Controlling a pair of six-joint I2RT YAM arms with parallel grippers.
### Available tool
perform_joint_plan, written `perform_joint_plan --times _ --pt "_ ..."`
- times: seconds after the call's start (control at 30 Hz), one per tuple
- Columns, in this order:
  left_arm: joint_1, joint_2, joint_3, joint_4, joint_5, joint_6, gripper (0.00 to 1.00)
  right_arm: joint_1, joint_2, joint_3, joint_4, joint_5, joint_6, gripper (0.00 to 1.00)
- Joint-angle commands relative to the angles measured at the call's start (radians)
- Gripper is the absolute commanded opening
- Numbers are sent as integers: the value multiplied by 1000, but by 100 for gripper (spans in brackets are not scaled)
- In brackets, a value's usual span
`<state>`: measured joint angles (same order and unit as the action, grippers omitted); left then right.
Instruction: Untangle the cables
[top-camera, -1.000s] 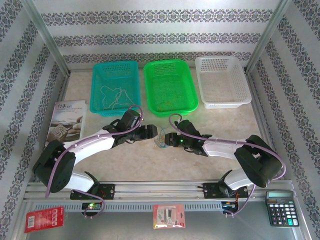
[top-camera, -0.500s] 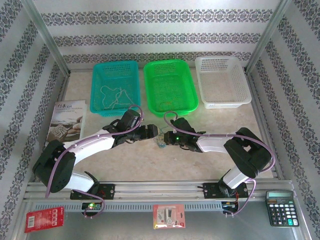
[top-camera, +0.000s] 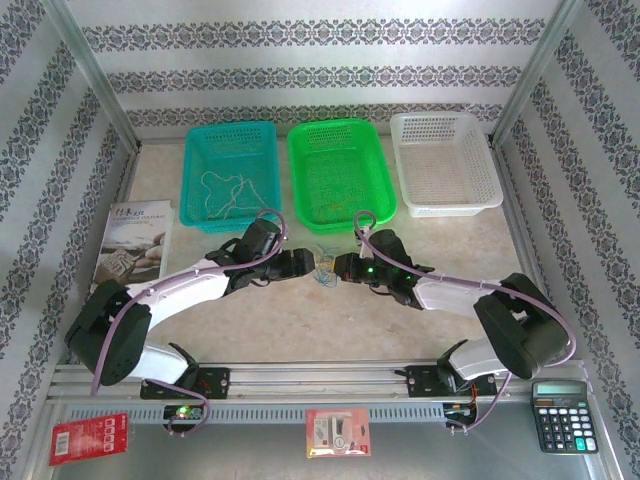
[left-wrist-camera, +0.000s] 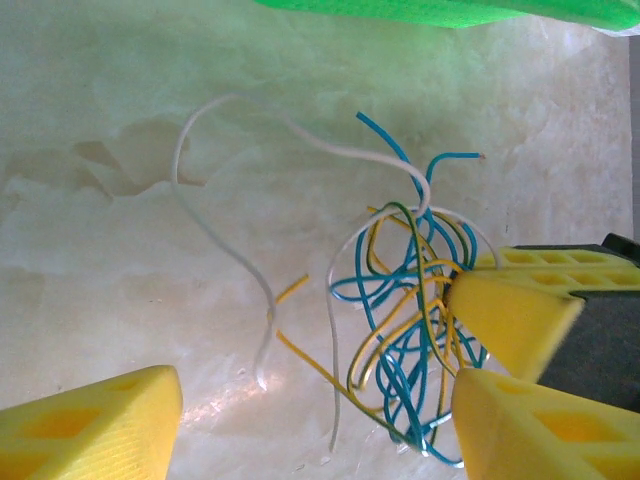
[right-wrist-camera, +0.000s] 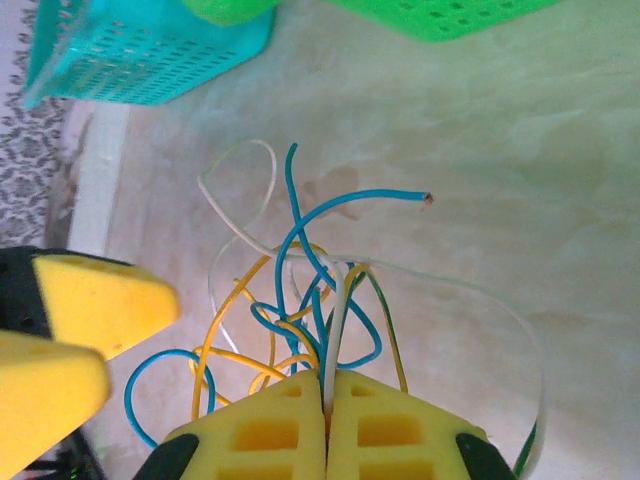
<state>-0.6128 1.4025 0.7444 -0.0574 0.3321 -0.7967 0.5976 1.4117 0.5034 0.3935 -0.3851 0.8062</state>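
Since half a second ago the right arm's elbow has swung out to the right, and the small tangle of thin cream-white, yellow-orange and blue cables (top-camera: 325, 264) has shifted up the marbled beige desk (top-camera: 300, 320) toward the bright green plastic basket (top-camera: 338, 127). The right tool (right-wrist-camera: 327, 405) is clamped tight on a white strand, with the rest fanning out ahead of it. The left tool (left-wrist-camera: 318, 385) is spread wide right beside the tangle, gripping nothing, loops lying against one yellow finger
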Motion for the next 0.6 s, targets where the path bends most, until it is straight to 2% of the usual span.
perform_joint_plan --times 0.0,0.4,0.57 --pt "12 11 17 62 -9 -19 69 -4 -38 -20 49 -55 11 0" --pt "35 55 -40 225 -20 -152 58 -7 -98 -36 75 -94 30 0" --pt "67 64 -53 234 -36 -153 57 -9 -130 -50 70 -94 34 0"
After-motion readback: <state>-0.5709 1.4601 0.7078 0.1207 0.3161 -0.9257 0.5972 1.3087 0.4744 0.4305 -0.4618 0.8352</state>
